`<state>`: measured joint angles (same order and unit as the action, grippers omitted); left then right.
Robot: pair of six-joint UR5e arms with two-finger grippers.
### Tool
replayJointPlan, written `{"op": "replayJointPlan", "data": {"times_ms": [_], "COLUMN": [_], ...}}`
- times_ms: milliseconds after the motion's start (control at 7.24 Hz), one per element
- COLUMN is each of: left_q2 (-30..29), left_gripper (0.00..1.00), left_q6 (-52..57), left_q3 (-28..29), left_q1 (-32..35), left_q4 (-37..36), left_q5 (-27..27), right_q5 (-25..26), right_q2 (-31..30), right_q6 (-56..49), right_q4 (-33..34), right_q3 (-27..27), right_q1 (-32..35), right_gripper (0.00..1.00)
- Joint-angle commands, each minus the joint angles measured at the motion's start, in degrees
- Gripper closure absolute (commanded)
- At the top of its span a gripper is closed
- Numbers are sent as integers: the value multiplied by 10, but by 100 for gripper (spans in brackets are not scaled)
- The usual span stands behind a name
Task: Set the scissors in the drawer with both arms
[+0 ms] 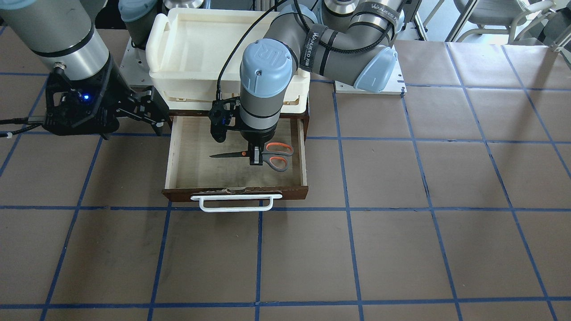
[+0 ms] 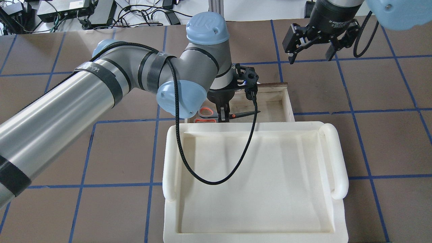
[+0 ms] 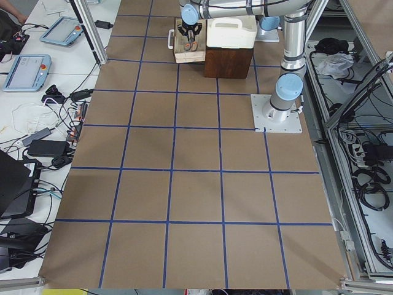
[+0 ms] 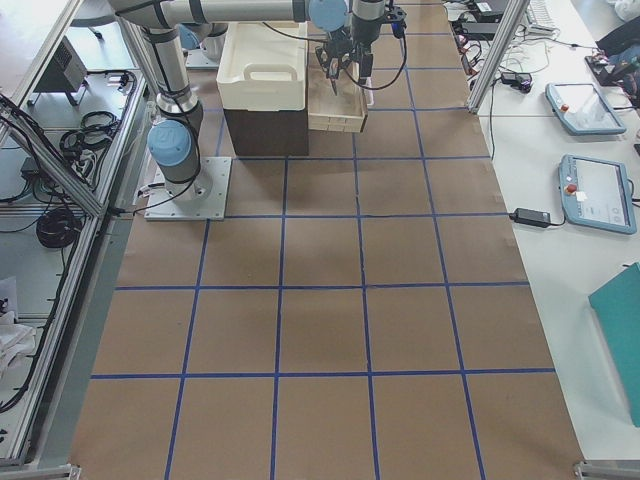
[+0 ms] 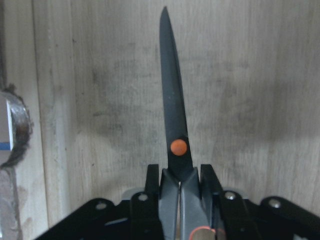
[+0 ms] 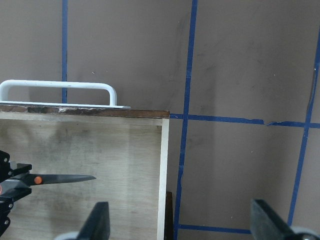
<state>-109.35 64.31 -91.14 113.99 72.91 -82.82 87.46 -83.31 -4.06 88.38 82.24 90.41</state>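
Note:
The drawer (image 1: 196,171) is pulled open, with a dark wooden front and a white bar handle (image 1: 236,203). My left gripper (image 1: 256,158) reaches down into it and is shut on the scissors (image 1: 274,156) just behind the pivot. The blades point to the view's left, low over the plywood floor. The left wrist view shows the closed blades (image 5: 172,110) beyond my fingers (image 5: 207,177). My right gripper (image 2: 312,50) is open and empty beside the drawer's side, above the table. Its view shows the drawer's corner (image 6: 163,150) and the blade tip (image 6: 65,178).
A cream-white plastic tray (image 2: 256,175) sits on the cabinet behind the drawer. The left arm's black cable (image 2: 189,168) hangs over it. Brown table with blue tape lines (image 1: 401,249) stretches out in front of the drawer.

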Motion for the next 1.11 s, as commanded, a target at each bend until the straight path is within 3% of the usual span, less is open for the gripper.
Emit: {"op": "replayJointPlan", "data": {"times_ms": [0,276,415,553,691,967], "left_q2": [-6,-12,-14,-16,-15,-3], "left_gripper": [100,100,93,54,36,30], "left_q6": [0,-2,-4,-5,-9,-10], "left_q3": [-2,-4,-5,-5,-5,-3], "left_q1": [1,1,1,2,2,1], "left_q4": [0,-1,-1,-1,-1,0], "left_q5": [0,0,0,0,6,16], "right_q5": [0,2,2,3,2,3], "right_q2": [2,2,2,2,2,2], "right_q6": [3,2,3,4,4,4], "right_q4": [2,3,2,2,2,7], "right_q3": [0,0,0,0,0,10], "right_q1": [-1,-1,0,-1,-1,-1], "right_gripper": [0,0,0,0,0,0]}}
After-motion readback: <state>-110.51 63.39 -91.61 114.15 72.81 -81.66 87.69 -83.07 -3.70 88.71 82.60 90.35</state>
